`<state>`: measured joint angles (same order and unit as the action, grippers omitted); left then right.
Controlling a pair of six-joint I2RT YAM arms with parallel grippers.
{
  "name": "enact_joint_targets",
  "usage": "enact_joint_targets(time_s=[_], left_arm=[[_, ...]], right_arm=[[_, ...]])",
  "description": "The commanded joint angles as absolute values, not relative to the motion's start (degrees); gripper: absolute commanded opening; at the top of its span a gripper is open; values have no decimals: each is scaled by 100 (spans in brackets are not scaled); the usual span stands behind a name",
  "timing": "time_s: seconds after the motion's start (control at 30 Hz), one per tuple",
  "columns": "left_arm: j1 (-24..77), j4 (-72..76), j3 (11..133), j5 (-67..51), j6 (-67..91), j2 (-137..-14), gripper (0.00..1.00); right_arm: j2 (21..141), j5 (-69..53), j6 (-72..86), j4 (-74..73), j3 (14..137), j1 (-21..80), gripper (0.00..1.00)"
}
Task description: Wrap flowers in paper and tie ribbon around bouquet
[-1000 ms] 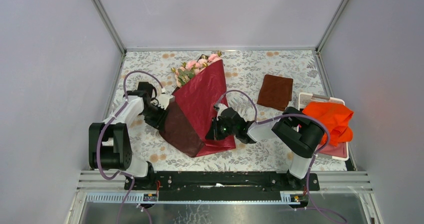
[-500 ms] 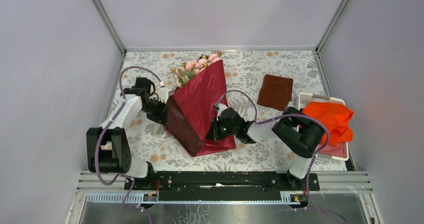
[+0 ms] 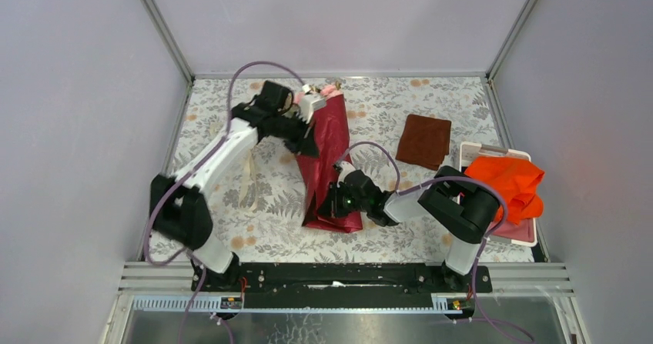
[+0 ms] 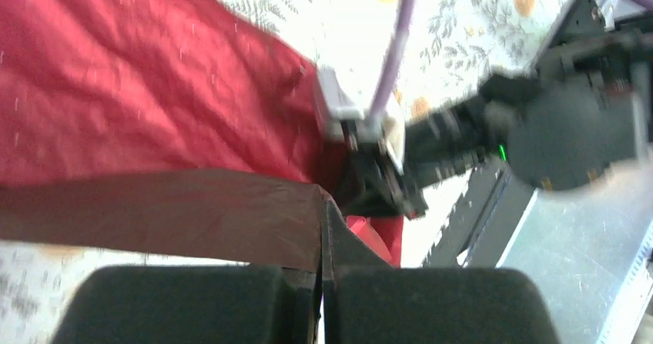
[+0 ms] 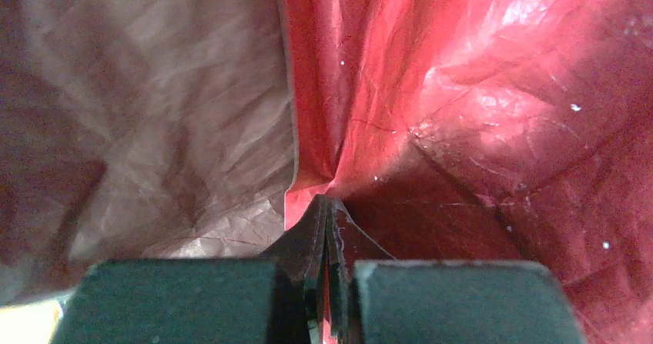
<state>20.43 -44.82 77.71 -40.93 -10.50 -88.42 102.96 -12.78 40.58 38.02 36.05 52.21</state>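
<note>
The paper [image 3: 329, 155] is folded into a narrow crimson strip in the middle of the table. My left gripper [image 3: 309, 145] is shut on its maroon-brown edge [image 4: 192, 213], held up over the strip. My right gripper [image 3: 328, 202] is shut on the paper's lower end; crimson folds [image 5: 477, 90] and the brown side [image 5: 138, 113] fill its wrist view. Only a bit of the pink flowers [image 3: 329, 90] peeks out at the top; the rest are hidden. The cream ribbon [image 3: 246, 178] lies on the table left of the paper.
A small brown folded square [image 3: 424, 140] lies to the right. An orange-red cloth [image 3: 504, 182] sits in a white tray [image 3: 471, 153] at the right edge. Enclosure walls close in the left, far and right sides.
My left gripper shut on the paper's left edge, then swung it up and to the right, folding the flap over the flowers. The ribbon now shows. The right gripper barely moved.
</note>
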Motion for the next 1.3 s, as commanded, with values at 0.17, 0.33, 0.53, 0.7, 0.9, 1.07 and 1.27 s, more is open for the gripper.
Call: enact_joint_targets(time_s=[0.17, 0.33, 0.53, 0.7, 0.9, 1.07, 1.27], left_arm=[[2987, -3478, 9749, -2915, -173, -11775, 0], [3069, -3418, 9912, -2473, -331, -12502, 0], [3162, -3348, 9667, -2034, -614, -12882, 0], [3164, -3322, 9561, -2006, -666, -12912, 0], [3209, -3322, 9508, -2101, -657, -12700, 0], [3354, -3318, 9539, -2159, -595, -12374, 0], [3550, -3322, 9755, -2543, -351, -11869, 0]], right_arm=[[9872, -729, 4221, 3559, 3060, 5550, 2], [8950, -46, 4233, 2918, 3034, 5803, 3], [7996, 513, 4617, 1110, 3133, 5823, 5], [7076, 1393, 4699, -651, 3091, 5794, 13], [6710, 578, 4211, -182, 2585, 4951, 44], [7733, -547, 3929, 844, 2639, 4764, 32], [8481, -1082, 4227, 1713, 2422, 4763, 12]])
